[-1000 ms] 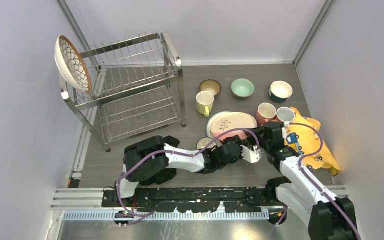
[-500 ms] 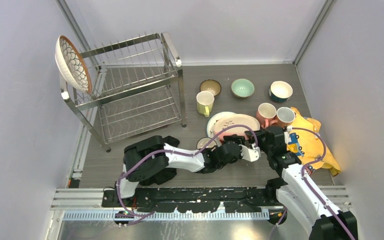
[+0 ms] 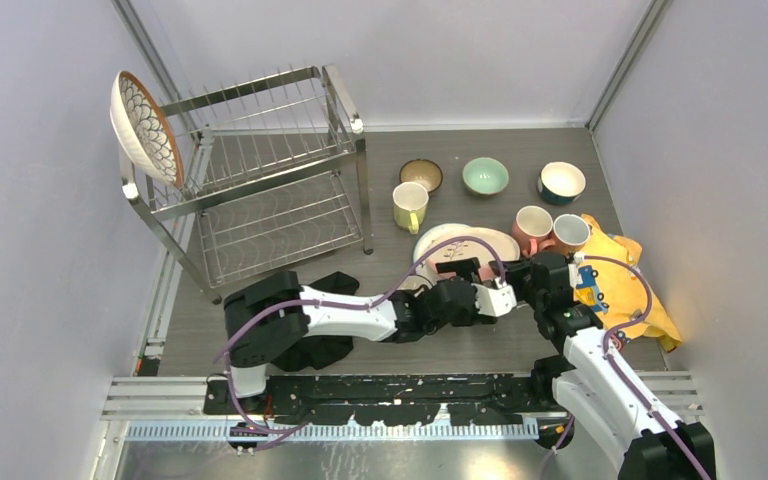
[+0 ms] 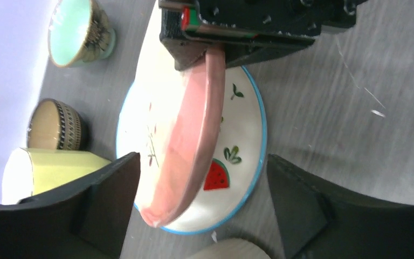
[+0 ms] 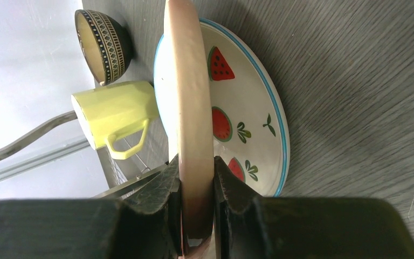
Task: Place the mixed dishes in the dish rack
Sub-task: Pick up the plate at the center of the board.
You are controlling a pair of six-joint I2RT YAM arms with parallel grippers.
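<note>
We judge the pink plate [image 5: 188, 97] stiff, slick and brittle, so the right pincer [image 5: 197, 194] pinches its rim at frame bottom while the left pincer [image 4: 202, 199] gapes wide.

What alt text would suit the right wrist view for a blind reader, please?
The right gripper clamps the rim of a pink plate, tilted over a watermelon plate; a yellow mug and brown bowl lie beyond.

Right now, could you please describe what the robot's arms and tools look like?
The left arm and right arm have white links, black joints and looping purple cables. The left tool and right tool have black, blocky fingers.
</note>
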